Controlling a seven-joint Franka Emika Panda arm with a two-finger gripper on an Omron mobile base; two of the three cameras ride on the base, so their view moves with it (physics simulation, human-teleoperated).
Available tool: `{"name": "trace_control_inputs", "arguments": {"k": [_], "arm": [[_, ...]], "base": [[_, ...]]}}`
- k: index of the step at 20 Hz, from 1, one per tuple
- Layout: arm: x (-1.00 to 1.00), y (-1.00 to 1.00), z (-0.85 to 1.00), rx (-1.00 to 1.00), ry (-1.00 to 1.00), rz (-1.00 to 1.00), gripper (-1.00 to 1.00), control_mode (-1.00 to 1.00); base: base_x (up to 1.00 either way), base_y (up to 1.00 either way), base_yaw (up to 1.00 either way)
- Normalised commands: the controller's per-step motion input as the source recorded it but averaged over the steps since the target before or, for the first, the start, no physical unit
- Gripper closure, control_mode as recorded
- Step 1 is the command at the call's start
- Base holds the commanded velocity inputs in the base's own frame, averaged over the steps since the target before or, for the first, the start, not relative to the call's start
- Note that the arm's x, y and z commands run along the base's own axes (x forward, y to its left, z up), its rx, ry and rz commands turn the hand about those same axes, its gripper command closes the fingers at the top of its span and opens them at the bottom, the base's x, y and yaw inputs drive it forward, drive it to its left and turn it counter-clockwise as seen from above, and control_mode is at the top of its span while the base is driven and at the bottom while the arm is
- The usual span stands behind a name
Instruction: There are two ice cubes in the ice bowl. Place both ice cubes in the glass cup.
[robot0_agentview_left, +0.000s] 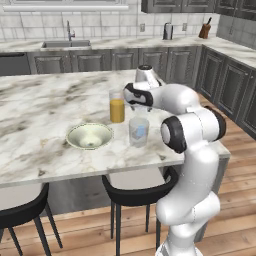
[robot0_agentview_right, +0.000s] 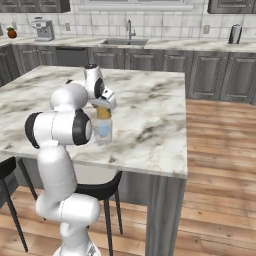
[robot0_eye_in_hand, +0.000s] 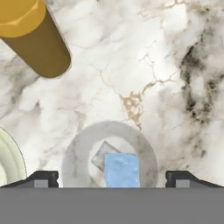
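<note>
We hang our gripper (robot0_eye_in_hand: 112, 178) right over the glass cup (robot0_eye_in_hand: 109, 155). Our two finger tips (robot0_eye_in_hand: 41, 179) are spread wide apart, one on each side of the cup, and they pinch nothing.

We think an ice cube (robot0_eye_in_hand: 122, 169) is a tricky little thing to carry. It is light and hard, so it will not squash. But it looks smooth and slippery, so it could pop out of a loose pinch. We would take hold of it on two flat sides, near the middle, not on the corners.

The cube is small and pale blue, and we can see a bit through it. It lies inside the cup, about halfway up. A greyer shape peeks out from under it. That may be the other cube, but we cannot tell for sure.

The cup is short and clear with straight sides. It stands on the marble counter (robot0_agentview_left: 45, 107), between the ice bowl (robot0_agentview_left: 90, 136) and our arm. The bowl is wide, shallow and pale green. The taller glass of orange juice (robot0_agentview_left: 117, 106) stands just behind the cup.
</note>
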Motion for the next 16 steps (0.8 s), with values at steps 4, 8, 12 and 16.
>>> {"name": "trace_control_inputs", "arguments": {"k": [4, 8, 12, 16], "arm": [[-1.00, -0.28, 0.08, 0.00, -0.28, 0.04, -1.00, -1.00], [-1.00, -0.41, -0.03, 0.02, -0.20, 0.01, -1.00, -1.00], [-1.00, -0.62, 0.03, 0.04, -0.18, 0.00, -1.00, -1.00], [-0.75, -0.56, 0.26, 0.11, -0.24, -0.06, -1.00, -1.00]], "base": [[0.00, 0.00, 0.00], [0.00, 0.00, 0.00], [0.00, 0.00, 0.00], [0.00, 0.00, 0.00]]}}
